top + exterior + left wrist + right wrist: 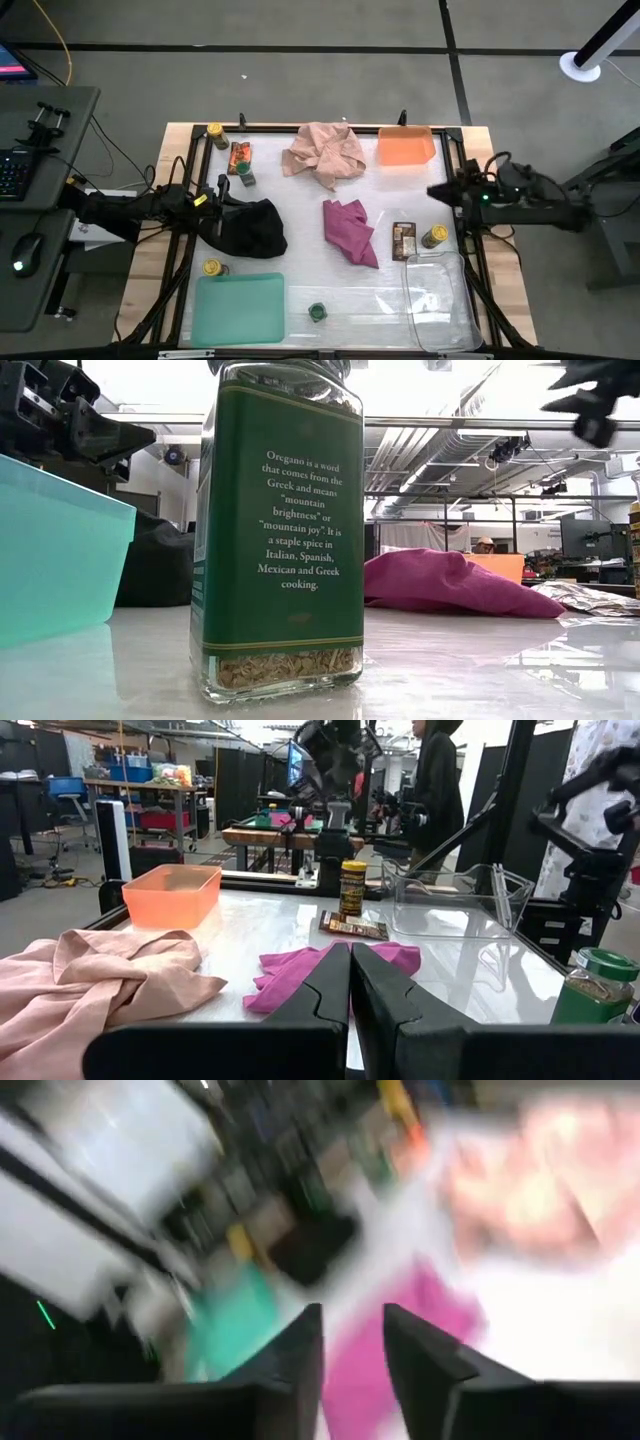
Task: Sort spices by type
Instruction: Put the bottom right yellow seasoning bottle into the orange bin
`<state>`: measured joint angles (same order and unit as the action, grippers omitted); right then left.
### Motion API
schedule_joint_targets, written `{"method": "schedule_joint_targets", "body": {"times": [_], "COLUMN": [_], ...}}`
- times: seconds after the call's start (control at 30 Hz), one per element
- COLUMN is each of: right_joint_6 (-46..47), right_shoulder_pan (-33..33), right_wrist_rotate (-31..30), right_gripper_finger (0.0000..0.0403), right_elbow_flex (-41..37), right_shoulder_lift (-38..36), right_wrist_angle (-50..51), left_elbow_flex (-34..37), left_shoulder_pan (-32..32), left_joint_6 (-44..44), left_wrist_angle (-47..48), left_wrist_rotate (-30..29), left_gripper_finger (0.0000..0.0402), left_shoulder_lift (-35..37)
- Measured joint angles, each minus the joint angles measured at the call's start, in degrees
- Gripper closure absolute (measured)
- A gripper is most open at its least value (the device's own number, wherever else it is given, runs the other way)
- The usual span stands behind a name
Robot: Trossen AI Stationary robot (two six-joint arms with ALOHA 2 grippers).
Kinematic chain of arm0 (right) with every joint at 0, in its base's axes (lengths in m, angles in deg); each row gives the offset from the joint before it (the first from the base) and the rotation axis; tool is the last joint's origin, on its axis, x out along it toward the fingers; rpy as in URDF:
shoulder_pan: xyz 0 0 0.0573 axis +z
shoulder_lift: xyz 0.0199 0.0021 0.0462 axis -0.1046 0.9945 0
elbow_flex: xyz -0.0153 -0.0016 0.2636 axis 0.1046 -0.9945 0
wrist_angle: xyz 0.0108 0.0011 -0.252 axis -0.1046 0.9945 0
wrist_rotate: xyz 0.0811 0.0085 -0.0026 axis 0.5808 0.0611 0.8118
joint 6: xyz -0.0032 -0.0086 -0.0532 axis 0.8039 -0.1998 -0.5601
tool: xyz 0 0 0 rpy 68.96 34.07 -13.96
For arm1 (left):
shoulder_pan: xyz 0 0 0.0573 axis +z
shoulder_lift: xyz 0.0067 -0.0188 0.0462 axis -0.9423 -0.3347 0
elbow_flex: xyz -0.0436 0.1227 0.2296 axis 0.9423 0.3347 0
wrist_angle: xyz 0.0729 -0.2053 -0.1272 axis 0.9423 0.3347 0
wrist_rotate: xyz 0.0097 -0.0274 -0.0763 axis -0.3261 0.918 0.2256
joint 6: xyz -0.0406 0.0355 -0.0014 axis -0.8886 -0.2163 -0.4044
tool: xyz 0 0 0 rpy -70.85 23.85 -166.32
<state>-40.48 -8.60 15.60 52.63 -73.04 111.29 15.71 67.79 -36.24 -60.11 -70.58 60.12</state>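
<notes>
In the high view, yellow-lidded jars stand upright at the far left corner [213, 133], by the green tray [211, 268] and beside the clear tray [434, 236]. One green-lidded jar [318, 312] stands near the near edge and fills the low view [280, 530]. Another [245, 178] stands next to the orange packet [239, 155]. A brown packet [404, 240] lies flat by the right-hand yellow-lidded jar. My left gripper [228, 192] is shut above the black cloth's far edge, near that second green-lidded jar. My right gripper [432, 190] hovers open over the table's right side [352, 1330].
A pink cloth [325, 152], a magenta cloth [350, 230] and a black cloth [250, 228] lie on the table. An orange tray [405, 146] sits at the far right, a green tray [238, 308] at the near left, a clear tray [440, 300] at the near right. A person [440, 780] stands beyond the table.
</notes>
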Motion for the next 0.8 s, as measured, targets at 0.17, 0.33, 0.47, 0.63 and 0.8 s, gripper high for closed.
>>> {"method": "schedule_joint_targets", "body": {"times": [0.17,0.33,0.47,0.63,0.8], "right_joint_6": [-1.0,-2.7,-1.0,2.7,10.9], "right_shoulder_pan": [0.1,0.1,0.1,0.1,0.1], "right_wrist_rotate": [12.8,13.9,13.3,8.8,10.1], "right_gripper_finger": [0.0212,0.0159,0.0145,0.0143,0.0143], "right_elbow_flex": [11.1,14.4,13.1,11.7,11.7], "right_shoulder_lift": [12.2,21.5,27.0,34.8,41.1], "right_wrist_angle": [20.5,30.3,30.7,33.7,34.2], "left_elbow_flex": [0.0,0.0,0.0,0.0,0.0], "left_shoulder_pan": [0.0,0.0,0.0,0.0,0.0], "left_joint_6": [0.0,0.0,0.0,0.0,0.0], "left_wrist_angle": [0.0,0.0,0.0,0.0,0.0], "left_wrist_rotate": [0.0,0.0,0.0,0.0,0.0], "left_gripper_finger": [0.0401,0.0401,0.0401,0.0401,0.0401], "left_shoulder_lift": [0.0,0.0,0.0,0.0,0.0]}}
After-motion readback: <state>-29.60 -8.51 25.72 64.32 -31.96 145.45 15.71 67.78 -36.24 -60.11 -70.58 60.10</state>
